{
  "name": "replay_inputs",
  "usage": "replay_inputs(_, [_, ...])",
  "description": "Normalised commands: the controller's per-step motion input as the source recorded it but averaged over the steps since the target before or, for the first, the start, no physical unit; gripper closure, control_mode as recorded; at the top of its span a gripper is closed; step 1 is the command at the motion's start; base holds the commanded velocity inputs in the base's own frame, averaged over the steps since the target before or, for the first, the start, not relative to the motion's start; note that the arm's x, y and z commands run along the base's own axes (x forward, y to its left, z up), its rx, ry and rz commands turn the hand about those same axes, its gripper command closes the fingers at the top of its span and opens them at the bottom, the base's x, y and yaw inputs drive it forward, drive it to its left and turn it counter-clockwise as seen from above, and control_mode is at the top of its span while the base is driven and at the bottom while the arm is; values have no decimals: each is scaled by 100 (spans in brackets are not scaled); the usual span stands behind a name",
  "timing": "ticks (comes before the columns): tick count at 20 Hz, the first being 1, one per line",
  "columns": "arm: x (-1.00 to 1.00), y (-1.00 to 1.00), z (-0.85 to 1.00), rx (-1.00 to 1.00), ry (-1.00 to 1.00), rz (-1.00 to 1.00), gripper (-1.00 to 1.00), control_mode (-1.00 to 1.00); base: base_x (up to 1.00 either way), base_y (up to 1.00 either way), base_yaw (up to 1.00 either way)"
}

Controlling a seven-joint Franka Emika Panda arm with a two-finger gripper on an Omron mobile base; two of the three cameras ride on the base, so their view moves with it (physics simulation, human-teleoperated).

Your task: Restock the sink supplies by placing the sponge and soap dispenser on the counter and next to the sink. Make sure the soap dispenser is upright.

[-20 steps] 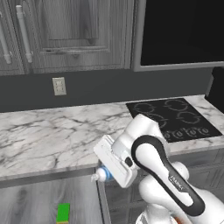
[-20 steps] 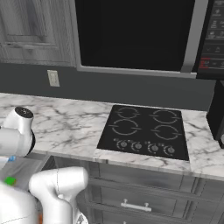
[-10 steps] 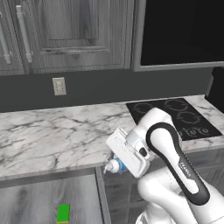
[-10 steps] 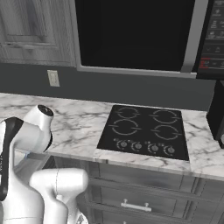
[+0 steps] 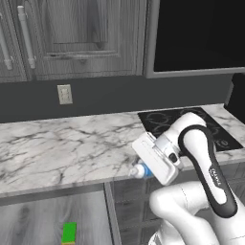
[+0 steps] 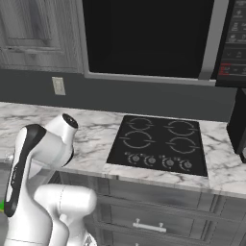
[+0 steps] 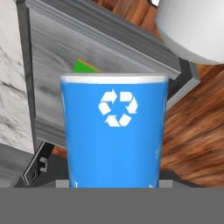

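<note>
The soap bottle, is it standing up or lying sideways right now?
Sideways. In the left base view the soap dispenser pokes out level from the gripper, white top pointing left, at the counter edge, not set down yet.

The white arm [image 6: 41, 158] is rising at the lower left, its dark-capped joint sitting over the front edge of the counter [image 6: 96, 132]. To its right the black cooktop [image 6: 158, 144] is lying flush in the marble, with drawer fronts [image 6: 144, 216] showing below. A pale outlet [image 6: 58, 86] is sitting on the dark wall, under the grey cabinets [image 6: 33, 33].
</note>
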Motion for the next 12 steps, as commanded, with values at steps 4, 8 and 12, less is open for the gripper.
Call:
replay_inputs(4, [3, -15, 2, 3, 0, -11, 100, -100, 0, 0, 0])
replay_inputs(8, [4, 0, 0, 0, 0, -2, 100, -100, 0, 0, 0])
replay_inputs(12, [12, 0, 0, 0, 1, 0, 100, -100, 0, 0, 0])
